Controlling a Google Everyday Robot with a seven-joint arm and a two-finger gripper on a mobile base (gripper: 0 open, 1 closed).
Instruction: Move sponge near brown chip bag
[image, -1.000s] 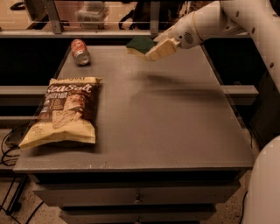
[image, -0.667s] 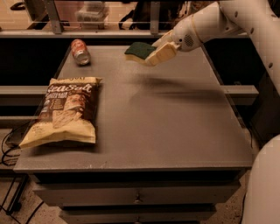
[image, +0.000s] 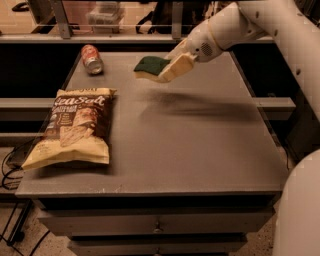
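Observation:
The sponge (image: 149, 67), dark green on top over pale yellow foam, is held in the air above the far middle of the table. My gripper (image: 169, 67) is shut on the sponge's right end, reaching in from the upper right. The brown chip bag (image: 72, 126), with white "Sea Salt" lettering and pale yellow edges, lies flat at the table's left side, well to the lower left of the sponge.
A red soda can (image: 91, 59) lies on its side at the table's far left corner. The grey table (image: 200, 150) has drawers below its front edge. My arm's white body (image: 300, 210) fills the right edge. A railing runs behind the table.
My gripper has carried the sponge leftward and slightly down, toward the table's middle. The chip bag and can have not moved.

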